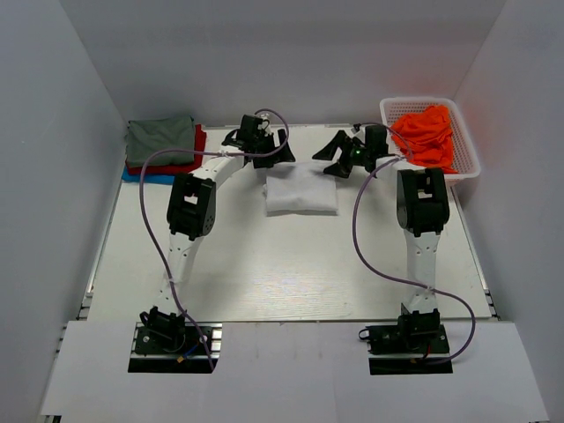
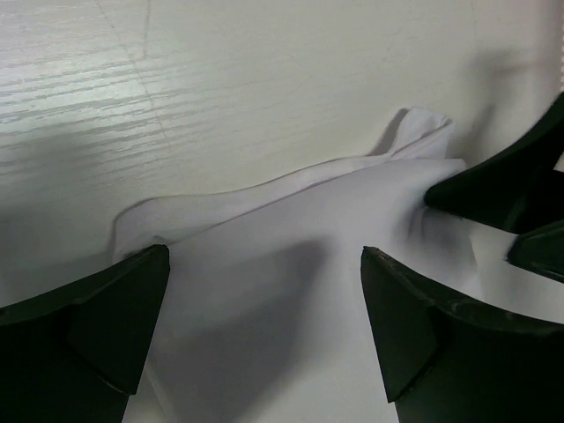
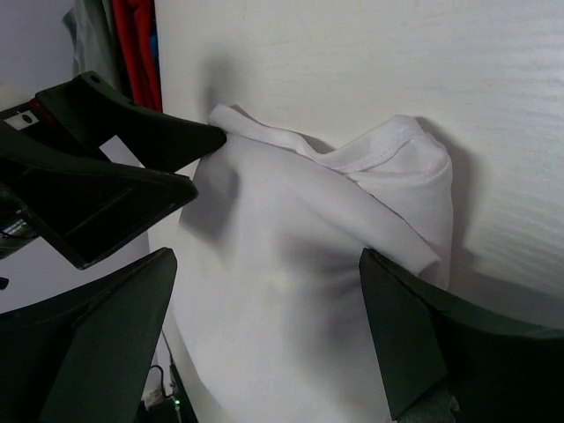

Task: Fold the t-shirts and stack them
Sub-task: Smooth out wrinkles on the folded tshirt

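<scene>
A folded white t-shirt (image 1: 301,194) lies flat near the middle of the bench (image 1: 264,273), toward its far side, as a small, thick rectangle several layers deep. One loose flap of cloth sticks up at a far corner.

The cloth looks light, soft and limp. It would probably sag and come unfolded if lifted by a single layer or at one point only. The safer hold is likely a pinch through all the layers at two opposite sides or far corners, one arm to each, so the packet keeps its shape when moved. It seems unlikely to slip, but the smooth bench offers little to stop it sliding under a push.

The left jaws stand wide apart and clamp nothing. From the left wrist, the shirt fills the space below and between the two fingers, and from above they hang over its far left corner.

The right jaws are also wide apart and empty. They sit low over the shirt's far right side, with most of the fabric spread beneath them. Each arm's fingertip shows in the other's wrist view, close to the shirt's edge. Whether either tip touches the cloth cannot be told.

At the far left corner of the bench, well apart from the white shirt, an olive-grey shirt (image 1: 160,138) rests on a red shirt (image 1: 167,166), which rests on a blue shirt (image 1: 141,176). At the far right, a crumpled orange shirt (image 1: 425,132) sits in a white basket (image 1: 419,100), not yet folded.
</scene>
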Tool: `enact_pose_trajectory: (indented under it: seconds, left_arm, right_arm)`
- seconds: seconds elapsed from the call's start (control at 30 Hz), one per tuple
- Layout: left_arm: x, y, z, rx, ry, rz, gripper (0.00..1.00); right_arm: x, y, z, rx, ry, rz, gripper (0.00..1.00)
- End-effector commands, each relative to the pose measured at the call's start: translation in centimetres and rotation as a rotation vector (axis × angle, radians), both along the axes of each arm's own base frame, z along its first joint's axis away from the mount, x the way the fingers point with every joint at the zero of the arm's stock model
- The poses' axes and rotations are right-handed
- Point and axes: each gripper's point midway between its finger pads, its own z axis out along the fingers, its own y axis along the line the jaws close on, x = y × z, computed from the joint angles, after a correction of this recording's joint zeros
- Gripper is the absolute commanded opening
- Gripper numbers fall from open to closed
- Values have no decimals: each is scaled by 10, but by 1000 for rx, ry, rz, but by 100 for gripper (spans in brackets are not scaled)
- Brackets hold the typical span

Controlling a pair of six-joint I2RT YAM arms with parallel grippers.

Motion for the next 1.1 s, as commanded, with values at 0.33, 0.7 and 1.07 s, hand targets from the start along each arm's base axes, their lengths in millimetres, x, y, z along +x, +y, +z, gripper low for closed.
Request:
enact_pose_trajectory:
  seconds: [0.33, 0.7, 1.07]
  left_arm:
    - [-21, 55, 190, 102, -267, 193, 100]
    - [-146, -13, 106, -264, 29, -131, 100]
    - [-181, -2, -25, -76, 319, -131, 100]
  right_arm:
    - [-52, 6, 163, -72, -369, 69, 90]
    - [-128, 26, 111, 100, -227, 120, 90]
    - [-142, 14, -20, 57, 20, 84, 90]
